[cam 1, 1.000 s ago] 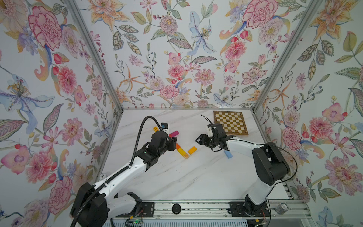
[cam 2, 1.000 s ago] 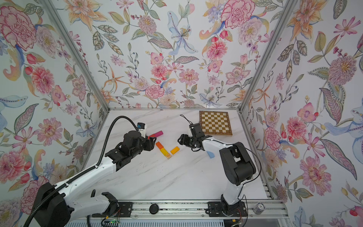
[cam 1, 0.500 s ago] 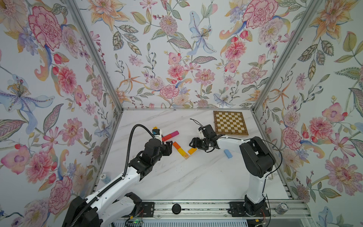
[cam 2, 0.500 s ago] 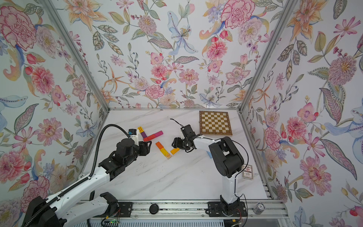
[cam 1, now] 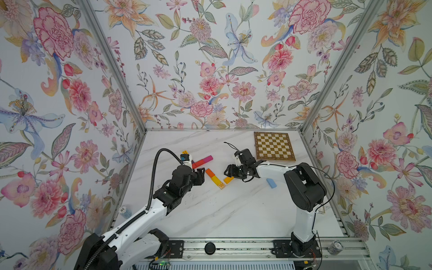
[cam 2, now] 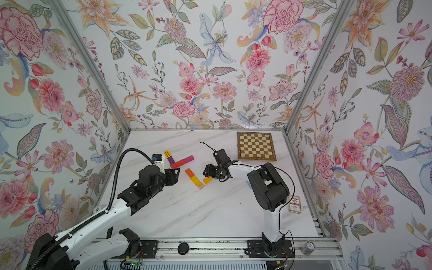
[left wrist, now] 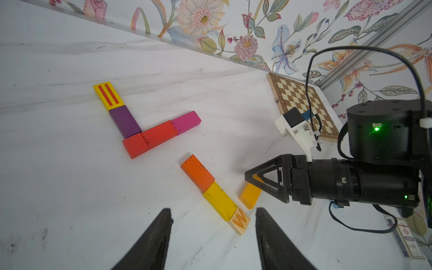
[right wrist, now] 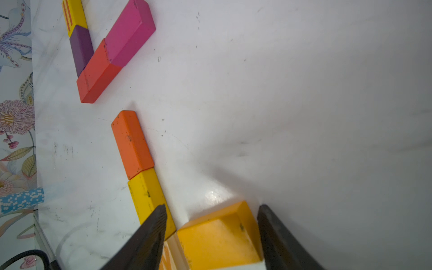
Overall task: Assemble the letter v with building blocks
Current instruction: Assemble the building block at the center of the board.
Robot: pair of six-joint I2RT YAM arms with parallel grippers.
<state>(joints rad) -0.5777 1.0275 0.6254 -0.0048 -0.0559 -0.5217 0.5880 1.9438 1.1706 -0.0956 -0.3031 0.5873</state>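
Between the right jaws, spread and not clamped, an amber block (right wrist: 219, 236) lies on the table (right wrist: 304, 93) just beside the W cube (left wrist: 239, 219) ending the orange-and-yellow row (left wrist: 208, 187), while the left jaws hang open and empty nearby.

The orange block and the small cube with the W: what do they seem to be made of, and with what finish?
The orange block: probably wood under matte, opaque paint; dark chips and scuffs mark its edges, and the colour gives no glare. The cube with the W: likely bare pale wood, with only the letter painted orange; its sides look light and uncoated.
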